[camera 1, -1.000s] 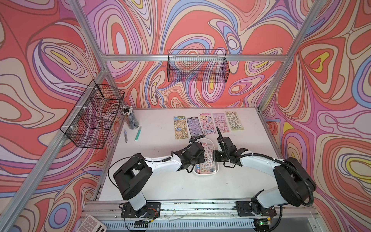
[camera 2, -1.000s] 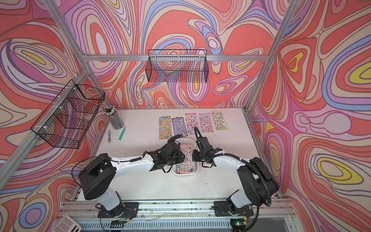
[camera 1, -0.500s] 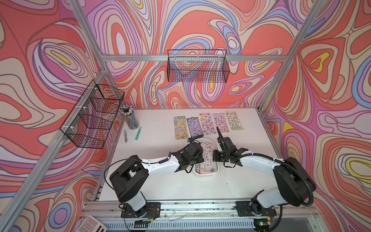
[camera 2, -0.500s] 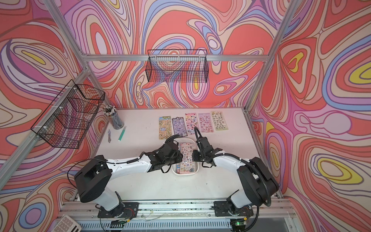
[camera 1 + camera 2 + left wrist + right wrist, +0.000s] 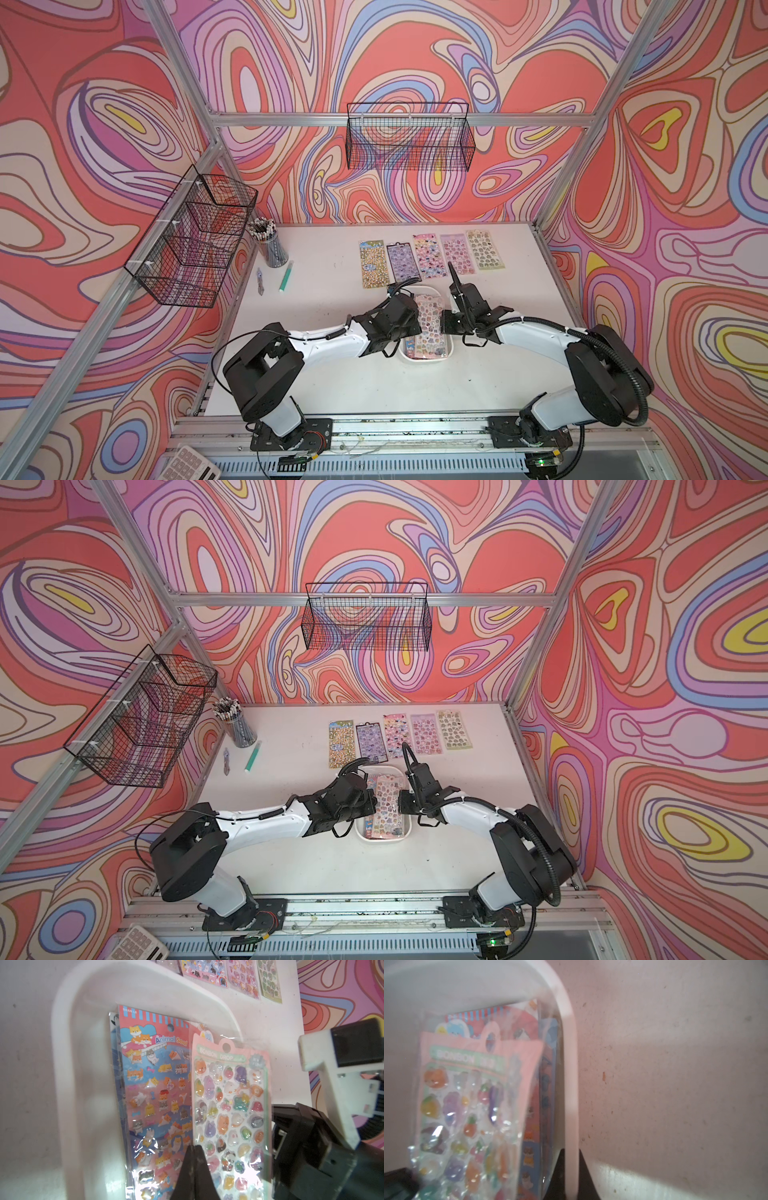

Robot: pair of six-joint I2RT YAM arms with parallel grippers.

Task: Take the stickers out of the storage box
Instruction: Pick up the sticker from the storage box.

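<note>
The white storage box (image 5: 424,360) sits mid-table between both arms and holds a stack of stickers (image 5: 430,328). In the left wrist view a pink "Bonbon Drop" sheet (image 5: 228,1105) lies on top, over a red-and-blue "Animal Seal" sheet (image 5: 158,1095). My left gripper (image 5: 194,1148) is shut on the pink sheet's long edge. In the right wrist view that pink sheet (image 5: 477,1095) stands tilted up off the stack. My right gripper (image 5: 571,1167) is shut on the storage box's side rim (image 5: 571,1064), one finger inside and one outside. Several more sticker sheets (image 5: 432,255) lie in a row behind the box.
A cup of pencils (image 5: 272,245), a green pen (image 5: 285,276) and a small metal tool (image 5: 260,282) lie at the back left. Black wire baskets hang on the left wall (image 5: 195,237) and back wall (image 5: 409,139). A calculator (image 5: 189,465) lies below the front rail.
My left gripper has shut on the pink sheet's edge, with its wrist staying at about the same height over the box. The right arm has stayed on the rim.
</note>
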